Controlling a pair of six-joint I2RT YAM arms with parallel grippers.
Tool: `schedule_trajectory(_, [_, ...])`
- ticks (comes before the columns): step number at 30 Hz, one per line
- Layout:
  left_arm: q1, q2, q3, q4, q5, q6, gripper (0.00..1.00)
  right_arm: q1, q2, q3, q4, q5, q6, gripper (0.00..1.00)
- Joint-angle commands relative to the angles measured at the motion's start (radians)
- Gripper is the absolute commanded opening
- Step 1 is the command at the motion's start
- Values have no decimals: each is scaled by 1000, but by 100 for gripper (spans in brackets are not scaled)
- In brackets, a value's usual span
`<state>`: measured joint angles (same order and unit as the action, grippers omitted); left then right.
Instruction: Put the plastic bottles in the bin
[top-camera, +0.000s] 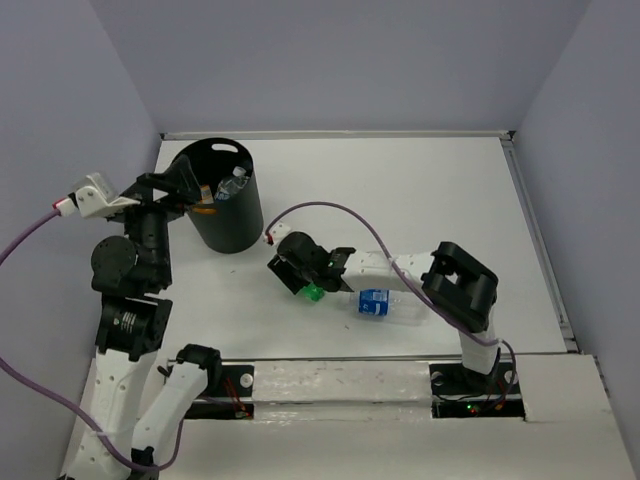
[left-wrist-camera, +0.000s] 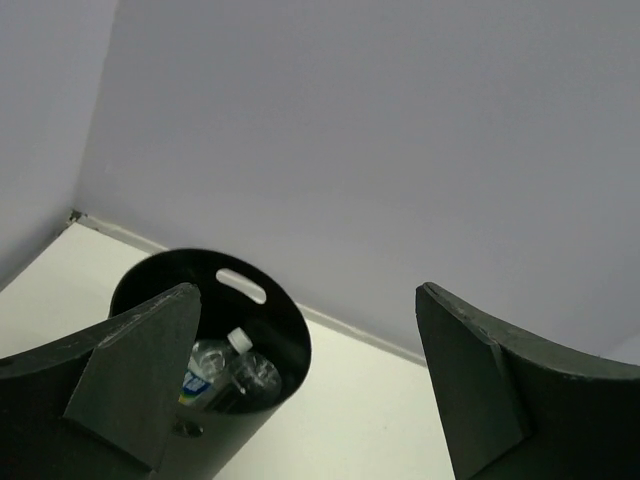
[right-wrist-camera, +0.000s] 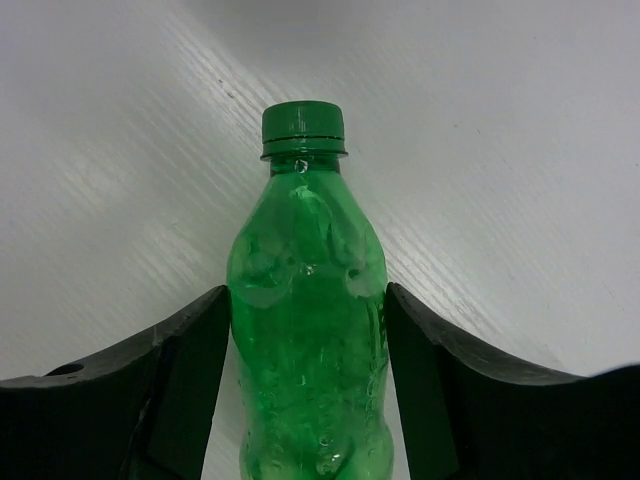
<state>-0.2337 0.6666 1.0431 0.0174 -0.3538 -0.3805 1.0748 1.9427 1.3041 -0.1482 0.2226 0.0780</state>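
Just then my right gripper (right-wrist-camera: 308, 400) was clamped on one green bottle (right-wrist-camera: 305, 290), with one finger (right-wrist-camera: 190, 380) pressed against each side of its body. Its green cap pointed away from my wrist, over the white table (top-camera: 420, 190). I could not tell whether the bottle was resting on the table or had been lifted off it.

From above, one clear bottle with a blue label (top-camera: 385, 303) lay on its side just beside the green one, towards my right arm's base. So I counted two bottles outside the bin (top-camera: 232, 225).

My left gripper (left-wrist-camera: 307, 290) hung spread wide in front of the bin, higher than its rim, with nothing between its two fingers (left-wrist-camera: 140, 370). The single black bin stood near the far left corner of the table, well apart from my right gripper. Its oval handle slot (left-wrist-camera: 241, 286) was on the far wall.

Looking down into it I made out two clear bottles (left-wrist-camera: 255, 375), one of them white-capped. The top view also showed a scrap of orange (top-camera: 205, 197) against the inner wall. How many more lay beneath them I could not tell.
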Motion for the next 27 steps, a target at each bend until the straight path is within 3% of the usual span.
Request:
schedule_trajectory(1, [5, -82, -116, -68, 125, 18, 99, 19, 70, 64, -60, 21, 0, 57])
schedule_trajectory(5, [4, -175, -196, -68, 124, 34, 99, 28, 148, 135, -105, 8, -1, 67])
schedule_trajectory(11, [2, -228, -267, -33, 136, 12, 99, 28, 139, 201, -125, 11, 0, 54])
schedule_trajectory(13, [-15, -236, -284, -30, 122, 20, 99, 28, 130, 230, -129, 3, -12, 60])
schedule_trajectory(14, [-27, -242, -278, -43, 112, 25, 99, 28, 136, 245, -139, -18, -17, 68])
schedule_trajectory(19, [-98, -288, -287, -59, 44, 35, 99, 28, 208, 333, -238, -32, -26, 77])
schedule_trajectory(26, [-148, -341, -293, -63, -27, 46, 99, 28, 249, 377, -258, -39, -29, 76])
schedule_trajectory(27, [-150, -344, -292, -66, -30, 46, 99, 28, 255, 386, -267, -39, -29, 70])
